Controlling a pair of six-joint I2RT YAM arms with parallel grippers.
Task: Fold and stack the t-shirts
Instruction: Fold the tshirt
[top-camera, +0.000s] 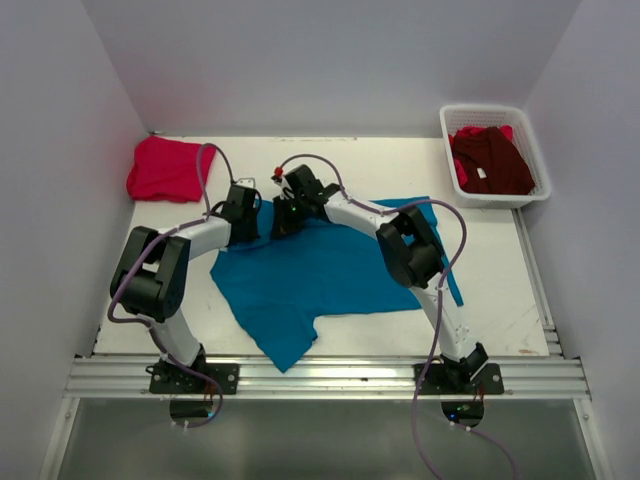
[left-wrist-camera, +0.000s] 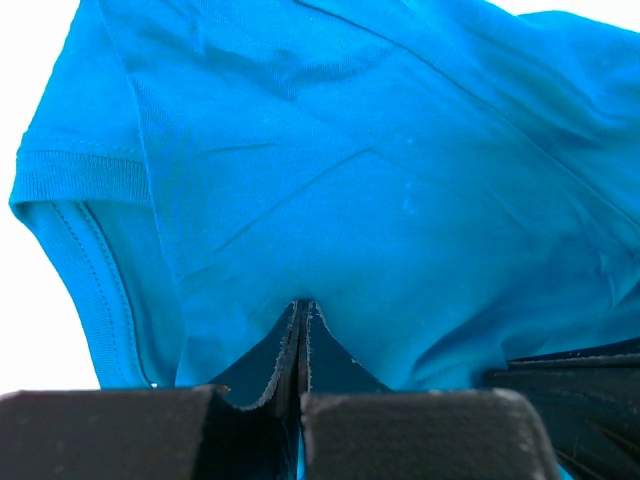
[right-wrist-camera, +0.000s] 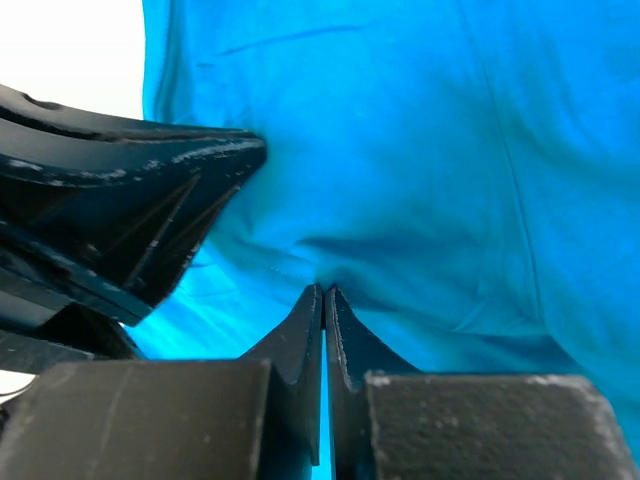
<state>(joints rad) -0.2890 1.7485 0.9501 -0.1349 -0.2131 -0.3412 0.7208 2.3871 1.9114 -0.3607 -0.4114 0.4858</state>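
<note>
Now: teal shirt (top-camera: 320, 275) lies spread in the middle of the table (top-camera: 500, 290), w/ both pincers at its far edge. Left gripper (left-wrist-camera: 300, 308) clenched on the cloth, right gripper (right-wrist-camera: 325, 292) likewise, just beside it. Red shirt (top-camera: 163, 168) at far-left corner; maroon shirt (top-camera: 492, 160) in basket (top-camera: 497, 108), far right.

White-and-black arms (top-camera: 200, 238), purple cables (top-camera: 201, 172)

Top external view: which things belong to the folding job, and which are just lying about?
Job: teal-blue t-shirt, pinched by left pincer and right pincer; pinkish-red t-shirt, folded, far left; dark maroon t-shirt, in the white mesh basket.
Lying about: white mesh basket, far right.
</note>
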